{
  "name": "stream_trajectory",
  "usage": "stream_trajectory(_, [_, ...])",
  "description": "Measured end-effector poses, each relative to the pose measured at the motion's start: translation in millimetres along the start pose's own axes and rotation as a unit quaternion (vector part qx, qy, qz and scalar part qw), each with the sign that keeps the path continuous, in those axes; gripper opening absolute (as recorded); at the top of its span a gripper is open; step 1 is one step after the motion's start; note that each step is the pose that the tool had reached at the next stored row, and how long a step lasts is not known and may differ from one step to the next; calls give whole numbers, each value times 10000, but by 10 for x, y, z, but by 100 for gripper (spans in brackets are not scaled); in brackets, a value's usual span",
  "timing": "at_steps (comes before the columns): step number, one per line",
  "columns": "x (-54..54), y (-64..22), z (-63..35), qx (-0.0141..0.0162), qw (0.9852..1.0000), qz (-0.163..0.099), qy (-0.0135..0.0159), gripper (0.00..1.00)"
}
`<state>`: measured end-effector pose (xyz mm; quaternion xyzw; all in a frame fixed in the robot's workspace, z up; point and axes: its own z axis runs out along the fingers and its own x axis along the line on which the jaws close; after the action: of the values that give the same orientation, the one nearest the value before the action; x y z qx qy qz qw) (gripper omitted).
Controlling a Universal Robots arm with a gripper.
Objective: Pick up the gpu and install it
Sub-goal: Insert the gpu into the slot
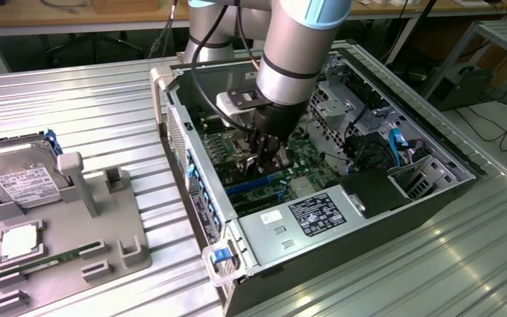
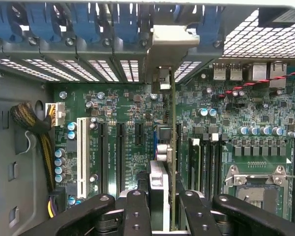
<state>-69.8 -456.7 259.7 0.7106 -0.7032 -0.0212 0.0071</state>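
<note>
My gripper [image 1: 267,153] reaches down into the open computer case [image 1: 324,228], over the green motherboard [image 2: 123,113]. In the wrist view my gripper [image 2: 166,209] is shut on the gpu [image 2: 173,137], seen edge-on as a thin green card running away from the black fingers [image 2: 137,211]. Its silver end bracket [image 2: 169,44] sits against the rear wall of the case, among the blue slot latches. The card stands upright over the black expansion slots. Whether its edge sits in a slot is hidden by the card itself.
A white slot [image 2: 81,152] and a yellow-sleeved cable bundle [image 2: 32,123] lie to one side of the card, and the CPU socket [image 2: 255,179] to the other. At the exterior view's left, a grey fixture [image 1: 103,224] holds a hard drive [image 1: 20,175] and a RAM stick [image 1: 51,259].
</note>
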Motion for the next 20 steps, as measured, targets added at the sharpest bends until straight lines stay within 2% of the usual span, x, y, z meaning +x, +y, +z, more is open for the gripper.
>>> stream_trajectory(8, [1, 29, 73, 0, 10000, 0, -1, 28])
stream_trajectory(20, [1, 62, 113, -5, 10000, 0, 0, 28])
